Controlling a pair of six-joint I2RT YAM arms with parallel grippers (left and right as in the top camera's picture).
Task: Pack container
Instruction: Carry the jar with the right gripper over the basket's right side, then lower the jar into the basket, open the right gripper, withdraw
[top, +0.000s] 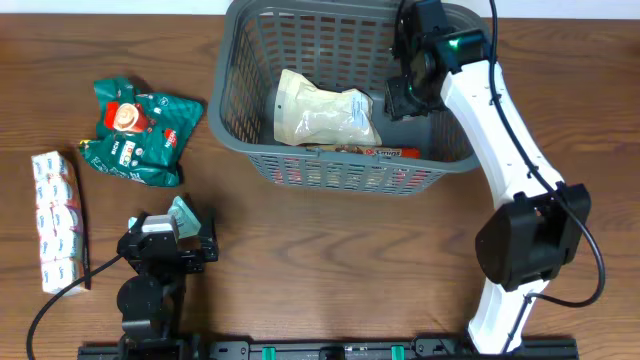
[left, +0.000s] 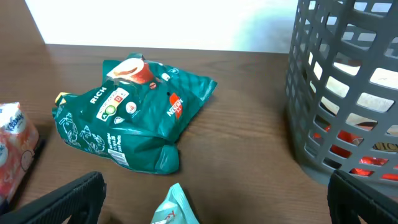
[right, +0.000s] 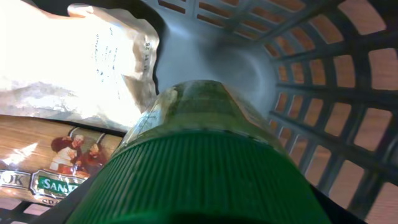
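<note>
The dark grey lattice basket (top: 245, 150) stands at the back middle of the table. It holds a pale pouch (top: 325, 115) and a flat brown printed pack (top: 360, 151). My right gripper (top: 405, 95) is inside the basket at its right end, shut on a jar with a ribbed green lid (right: 199, 177). The jar fills the right wrist view, with the pouch (right: 68, 62) and the pack (right: 56, 162) beside it. My left gripper (top: 170, 232) is open at the front left, with a small teal packet (left: 177, 208) on the table below it, untouched.
A green snack bag (top: 135, 130) lies at the left, also in the left wrist view (left: 130, 112). A white and pink wrapped pack (top: 55, 220) lies at the far left edge. The basket wall (left: 348, 93) is at the right of the left wrist view.
</note>
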